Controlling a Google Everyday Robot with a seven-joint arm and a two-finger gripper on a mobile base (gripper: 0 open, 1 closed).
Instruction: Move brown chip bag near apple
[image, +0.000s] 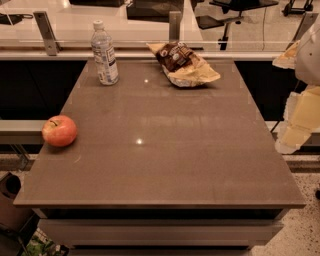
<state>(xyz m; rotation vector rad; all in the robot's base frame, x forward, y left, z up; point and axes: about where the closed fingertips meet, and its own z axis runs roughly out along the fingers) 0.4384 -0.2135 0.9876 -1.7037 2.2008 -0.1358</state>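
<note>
The brown chip bag (181, 63) lies crumpled at the far edge of the brown table (165, 165), right of centre, its dark front up and its tan edges spread. The red apple (59, 130) sits at the table's left edge, about halfway back and far from the bag. My gripper (296, 122) hangs off the table's right side, at the frame's right edge. It is well clear of both the bag and the apple and holds nothing that I can see.
A clear water bottle (105, 53) with a white cap stands upright at the far left of the table, left of the bag. A glass partition with metal posts (46, 32) runs behind the table. A dark bin (10, 200) stands on the floor at lower left.
</note>
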